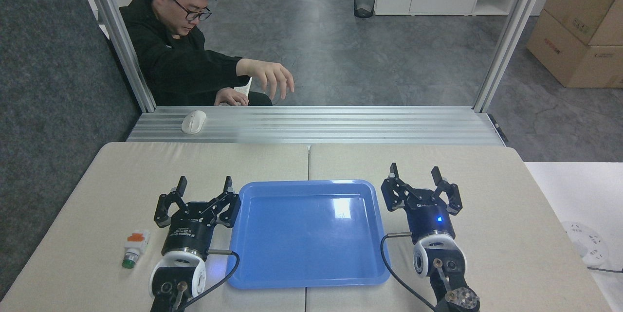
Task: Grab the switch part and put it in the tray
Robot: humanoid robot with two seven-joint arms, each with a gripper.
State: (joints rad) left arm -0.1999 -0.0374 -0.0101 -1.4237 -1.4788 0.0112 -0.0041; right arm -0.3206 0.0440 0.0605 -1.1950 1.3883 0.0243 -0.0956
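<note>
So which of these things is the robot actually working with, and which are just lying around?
For the job:
- switch part, on the table left of the left gripper
- blue tray, nothing in it, between the left gripper and the right gripper, both open

Just lying about:
- white mouse on the metal ledge
- waste bin
- cardboard boxes
- white round socket at the right

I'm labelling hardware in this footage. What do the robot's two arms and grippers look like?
Both match: the left gripper and right gripper are black, with two linkage fingers on a black cylindrical body above a white wrist ring. A black cable loops from each wrist. The right body shows a small blue light; the left carries white lettering.
</note>
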